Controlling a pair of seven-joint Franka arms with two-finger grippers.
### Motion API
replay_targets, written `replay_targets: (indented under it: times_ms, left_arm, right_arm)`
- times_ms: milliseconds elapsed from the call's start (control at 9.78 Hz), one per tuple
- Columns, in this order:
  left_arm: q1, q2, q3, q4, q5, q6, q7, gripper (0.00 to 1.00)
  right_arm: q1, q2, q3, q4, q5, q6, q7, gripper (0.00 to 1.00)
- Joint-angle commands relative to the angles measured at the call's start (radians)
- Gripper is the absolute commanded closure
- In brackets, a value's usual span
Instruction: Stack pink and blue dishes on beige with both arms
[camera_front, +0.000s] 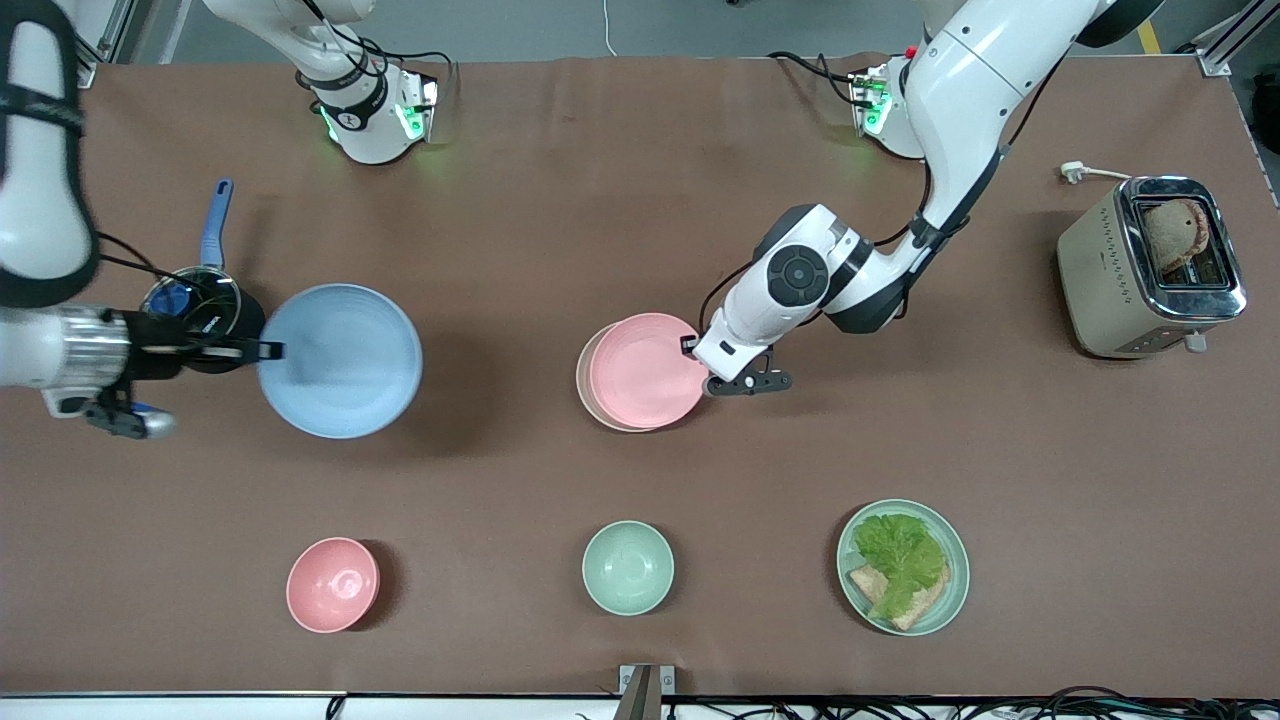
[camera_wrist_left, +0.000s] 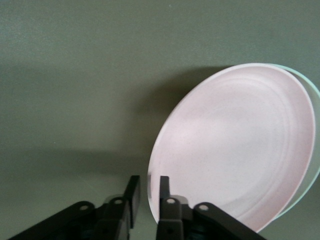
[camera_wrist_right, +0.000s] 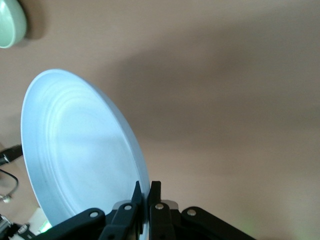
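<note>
The pale pink plate (camera_front: 648, 370) lies on the beige plate (camera_front: 583, 380) in the middle of the table, shifted a little toward the left arm's end. In the left wrist view only a thin rim of the beige plate (camera_wrist_left: 316, 95) shows past the pink plate (camera_wrist_left: 240, 145). My left gripper (camera_front: 703, 365) (camera_wrist_left: 148, 179) is open at the pink plate's edge, the rim passing through the gap between its fingers. My right gripper (camera_front: 270, 350) (camera_wrist_right: 145, 186) is shut on the rim of the pale blue plate (camera_front: 340, 360) (camera_wrist_right: 80, 150), held above the table toward the right arm's end.
A small pot with a blue handle (camera_front: 192, 300) sits beneath the right hand. Nearer the front camera stand a pink bowl (camera_front: 332, 585), a green bowl (camera_front: 627, 567) (camera_wrist_right: 7, 22) and a mint-green plate (camera_front: 955, 570) holding lettuce and bread. A toaster (camera_front: 1150, 265) stands at the left arm's end.
</note>
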Motion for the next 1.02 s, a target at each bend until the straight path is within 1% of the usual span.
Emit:
replay_targets:
  times_ms: [0,102,205,307,409,511,614,716,818,920]
  left_arm:
    - [0.014,-0.013,0.011,0.024,0.026,-0.016,-0.020,0.00]
    - [0.043,-0.072,0.013,0.045,0.028,-0.092,-0.015,0.00]
    - [0.075,-0.124,0.013,0.098,0.028,-0.214,-0.003,0.00]
    - [0.126,-0.154,0.011,0.176,0.038,-0.353,0.038,0.00]
    - [0.176,-0.178,0.010,0.249,0.075,-0.476,0.117,0.00]
    - [0.219,-0.204,0.006,0.299,0.092,-0.556,0.205,0.00]
    - [0.267,-0.258,0.006,0.301,0.092,-0.624,0.286,0.00]
    - [0.322,-0.313,0.005,0.311,0.092,-0.637,0.351,0.00]
    - [0.376,-0.350,0.002,0.324,0.083,-0.637,0.443,0.00]
    - [0.407,-0.388,0.005,0.347,0.080,-0.666,0.495,0.00]
  right_arm:
    - [-0.006,-0.023,0.136,-0.072,-0.014,0.129,0.178,0.99]
    - [-0.004,-0.021,0.200,-0.124,-0.014,0.224,0.237,0.99]
    - [-0.003,-0.020,0.277,-0.185,-0.013,0.340,0.301,0.99]
    - [-0.003,-0.015,0.361,-0.257,-0.013,0.493,0.367,0.99]
    - [-0.001,-0.009,0.432,-0.299,-0.013,0.612,0.426,0.99]
    - [0.017,0.017,0.481,-0.328,-0.013,0.699,0.463,1.00]
    - [0.045,0.046,0.511,-0.351,-0.011,0.775,0.477,0.99]
    - [0.072,0.077,0.528,-0.371,-0.011,0.861,0.491,0.99]
    - [0.097,0.094,0.529,-0.385,-0.011,0.908,0.491,0.98]
    - [0.100,0.103,0.529,-0.394,-0.011,0.923,0.491,0.98]
